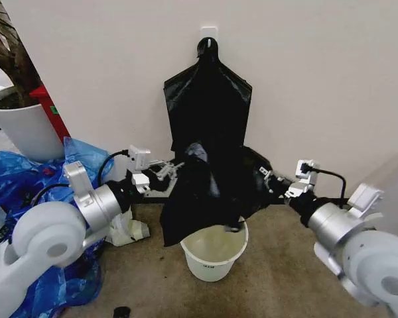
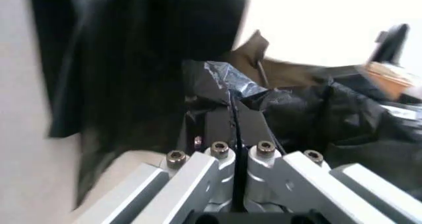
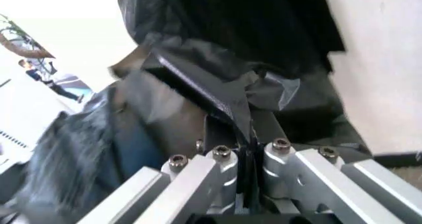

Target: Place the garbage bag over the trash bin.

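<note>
Above the trash bin [image 1: 214, 250], both arms are holding the garbage bag [image 1: 205, 199] stretched between them. At the bag's left edge, the left gripper [image 1: 174, 169] is pinching the film tight; at the right edge, the right gripper [image 1: 265, 176] is clamping it too. Behind the bin, a black bundle [image 1: 209, 99] is hanging on the wall.

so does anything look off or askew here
Yes: the garbage bag, pinched by the left gripper and right gripper, hangs bunched above the trash bin, lower edge hanging above it, not spread over the rim.
</note>
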You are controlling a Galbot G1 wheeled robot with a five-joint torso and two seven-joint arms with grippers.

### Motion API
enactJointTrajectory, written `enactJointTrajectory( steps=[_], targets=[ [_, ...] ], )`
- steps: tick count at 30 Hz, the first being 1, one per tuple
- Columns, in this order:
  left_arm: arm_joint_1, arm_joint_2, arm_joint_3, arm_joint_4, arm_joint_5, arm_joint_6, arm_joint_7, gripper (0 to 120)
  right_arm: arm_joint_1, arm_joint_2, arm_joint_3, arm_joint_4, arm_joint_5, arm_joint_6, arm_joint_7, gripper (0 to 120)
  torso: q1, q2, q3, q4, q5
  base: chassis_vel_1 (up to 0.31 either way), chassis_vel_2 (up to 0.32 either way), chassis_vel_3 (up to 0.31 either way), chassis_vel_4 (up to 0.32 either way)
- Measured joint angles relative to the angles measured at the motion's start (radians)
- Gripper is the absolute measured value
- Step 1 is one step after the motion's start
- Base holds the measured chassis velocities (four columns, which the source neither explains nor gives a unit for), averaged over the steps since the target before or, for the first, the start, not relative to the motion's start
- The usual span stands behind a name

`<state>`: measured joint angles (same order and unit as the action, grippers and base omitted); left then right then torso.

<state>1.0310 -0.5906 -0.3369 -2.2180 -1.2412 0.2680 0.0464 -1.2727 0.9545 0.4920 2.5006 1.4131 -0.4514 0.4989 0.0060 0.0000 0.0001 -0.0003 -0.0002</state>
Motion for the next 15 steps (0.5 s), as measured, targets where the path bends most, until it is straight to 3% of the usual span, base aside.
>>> enactJointTrajectory(
  steps=[7,15],
  targets=[
    [-0.002,-0.056,0.019,0.148,0.1,-0.021,0.051,0,-0.023,0.046,-0.025,-0.053,-0.004,-0.023,-0.003,0,0.0,0.0,0.0,0.0002,-0.0002,0.0,0.0,0.0,0.0],
    [-0.057,-0.092,0.067,0.186,0.135,-0.012,0.07,0,-0.022,0.033,0.0,-0.07,-0.008,-0.02,-0.003,0,0.0,0.0,0.0,-0.0001,0.0002,0.0,0.0,0.0,0.0]
  ],
)
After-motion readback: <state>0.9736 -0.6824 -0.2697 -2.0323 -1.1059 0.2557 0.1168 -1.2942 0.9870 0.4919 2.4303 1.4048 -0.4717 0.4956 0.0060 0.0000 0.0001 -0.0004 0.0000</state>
